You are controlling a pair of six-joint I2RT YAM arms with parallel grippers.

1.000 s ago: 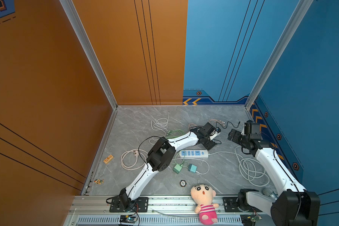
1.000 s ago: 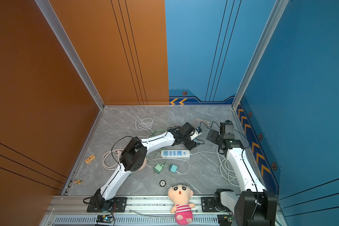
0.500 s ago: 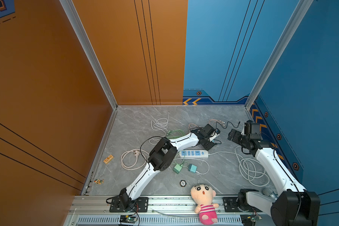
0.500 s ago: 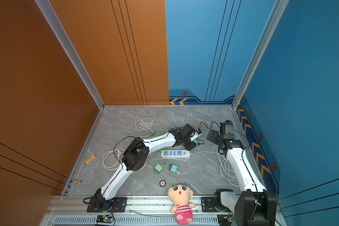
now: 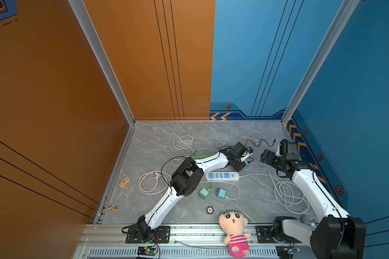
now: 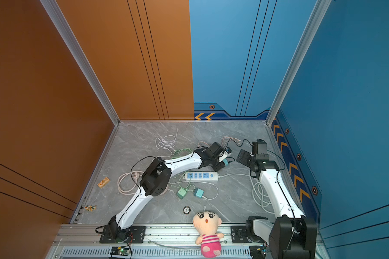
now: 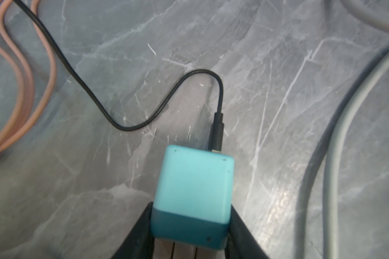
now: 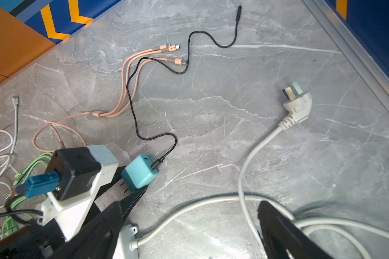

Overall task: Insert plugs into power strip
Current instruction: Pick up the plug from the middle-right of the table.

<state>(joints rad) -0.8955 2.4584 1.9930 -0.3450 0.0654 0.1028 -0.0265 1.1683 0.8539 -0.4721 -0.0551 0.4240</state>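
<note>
A teal plug (image 7: 193,186) with a thin black cable lies on the grey marble floor, beyond the white power strip (image 5: 221,176). My left gripper (image 7: 191,207) is shut on it, with a black finger pressed against each side of the cube; the right wrist view shows the same plug (image 8: 139,171). Both top views show the left gripper (image 5: 245,160) low over the floor. My right gripper (image 5: 265,157) hangs open to its right, above the strip's white cord, holding nothing. A green plug (image 5: 203,193) and another teal plug (image 5: 221,192) lie nearer than the strip.
A white round-headed plug (image 8: 298,107) trails a thick white cord coiled (image 5: 288,195) near the right arm. Pink, green and white thin cables (image 5: 184,143) sprawl behind the left arm. A doll (image 5: 234,228) sits at the front rail, next to a small round disc (image 5: 209,210).
The left gripper's jaws have closed in around the teal plug. Both arms have stayed nearly where they were.
</note>
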